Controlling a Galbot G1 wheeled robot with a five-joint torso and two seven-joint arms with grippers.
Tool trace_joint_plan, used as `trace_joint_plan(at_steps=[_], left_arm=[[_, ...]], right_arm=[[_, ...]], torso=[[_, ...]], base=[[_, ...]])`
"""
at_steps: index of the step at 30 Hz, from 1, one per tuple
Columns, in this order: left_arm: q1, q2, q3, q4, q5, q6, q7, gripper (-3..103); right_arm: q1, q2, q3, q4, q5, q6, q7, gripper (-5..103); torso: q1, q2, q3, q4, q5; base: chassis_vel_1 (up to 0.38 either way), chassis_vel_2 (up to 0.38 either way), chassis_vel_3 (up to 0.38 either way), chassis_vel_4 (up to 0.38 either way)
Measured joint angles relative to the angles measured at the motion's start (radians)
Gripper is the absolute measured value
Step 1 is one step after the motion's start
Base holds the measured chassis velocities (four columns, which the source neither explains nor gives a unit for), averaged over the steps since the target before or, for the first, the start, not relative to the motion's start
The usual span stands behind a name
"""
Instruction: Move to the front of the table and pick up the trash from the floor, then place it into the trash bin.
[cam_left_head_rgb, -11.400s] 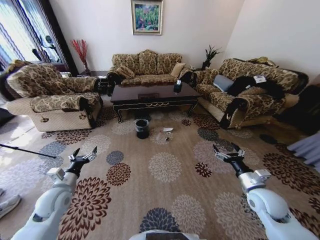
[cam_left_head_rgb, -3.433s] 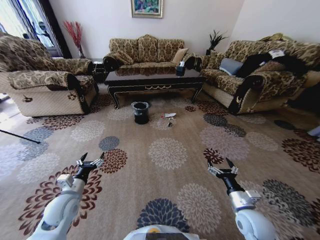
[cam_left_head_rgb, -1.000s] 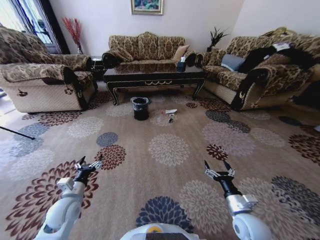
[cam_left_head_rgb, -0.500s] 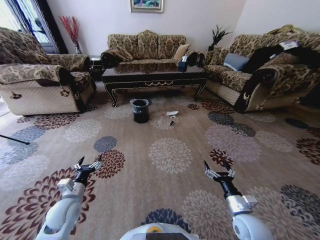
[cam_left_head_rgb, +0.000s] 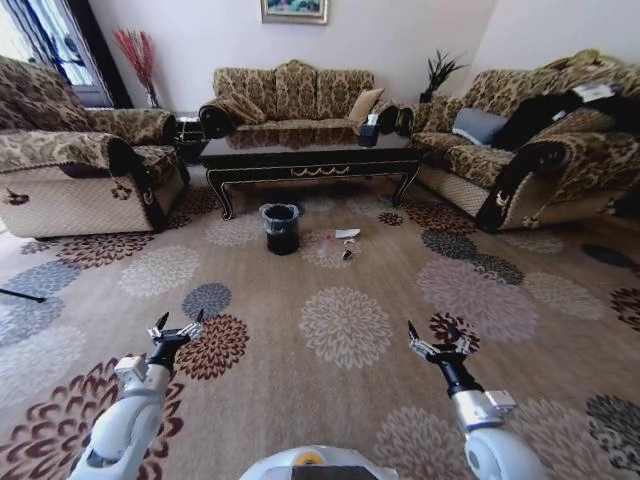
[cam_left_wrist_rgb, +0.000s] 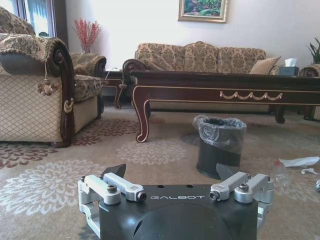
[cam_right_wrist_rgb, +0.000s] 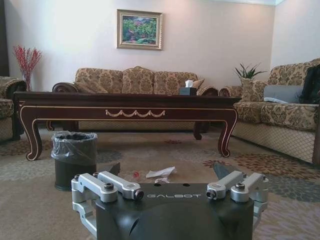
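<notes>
The dark glossy table (cam_left_head_rgb: 305, 158) stands ahead, with the black bag-lined trash bin (cam_left_head_rgb: 281, 228) on the patterned floor (cam_left_head_rgb: 340, 325) in front of it. To the bin's right lies the trash: a crumpled white paper (cam_left_head_rgb: 347, 234), a small bottle with a red cap (cam_left_head_rgb: 328, 238) and a dark scrap (cam_left_head_rgb: 347, 254). My left gripper (cam_left_head_rgb: 180, 322) and right gripper (cam_left_head_rgb: 433, 335) hang open and empty low over the carpet, well short of the litter. The left wrist view shows the bin (cam_left_wrist_rgb: 220, 147) and the paper (cam_left_wrist_rgb: 299, 161). The right wrist view has the bin (cam_right_wrist_rgb: 75, 157) and the paper (cam_right_wrist_rgb: 160, 173).
A patterned armchair (cam_left_head_rgb: 70, 150) flanks the left, a sofa (cam_left_head_rgb: 290, 95) stands behind the table and another sofa (cam_left_head_rgb: 540, 150) lines the right. A tissue box (cam_left_head_rgb: 368, 130) sits on the table. A thin black rod (cam_left_head_rgb: 15, 295) lies on the floor at far left.
The camera has rolled forward and swung slightly, so the table, bin and litter sit a little nearer. Both arms keep the same open pose.
</notes>
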Motion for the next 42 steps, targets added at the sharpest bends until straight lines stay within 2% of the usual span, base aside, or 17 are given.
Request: trace_joint_plan(at_steps=[42], left_arm=[[0.011, -0.013, -0.015, 0.015, -0.003, -0.004, -0.015, 100]], right_arm=[[-0.012, 0.017, -0.015, -0.004, -0.034, 0.009, -0.019, 100]], torso=[[0.0, 0.0, 0.002, -0.0001, -0.0002]], base=[[-0.183, 0.174, 0.176, -0.185]])
